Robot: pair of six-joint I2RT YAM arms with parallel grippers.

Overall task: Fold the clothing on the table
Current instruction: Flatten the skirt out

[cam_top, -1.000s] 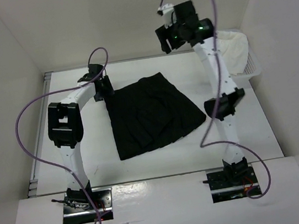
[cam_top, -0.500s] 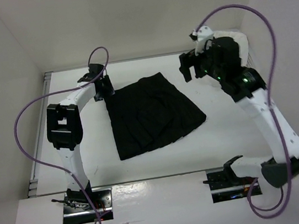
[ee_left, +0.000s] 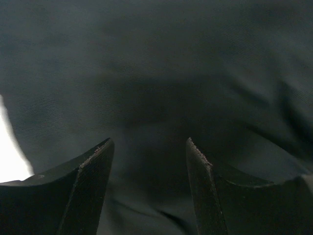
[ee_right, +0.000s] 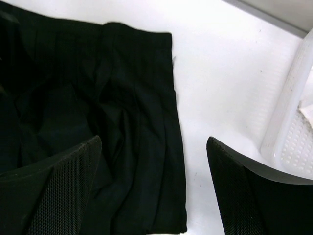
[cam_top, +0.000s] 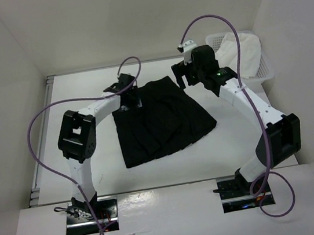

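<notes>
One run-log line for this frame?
phase: pre-grasp | skirt: spread on table, unfolded | left fingers: open, over skirt | right fingers: open, over skirt edge | held: nothing

White plastic mesh basket sitting in far right corner, close against right wall. White cloth lying crumpled inside basket, filling most of it, heaping above rim. Basket's rim and perforated floor showing at right edge of right wrist view. Plain white wall panels enclosing scene on three sides.
</notes>
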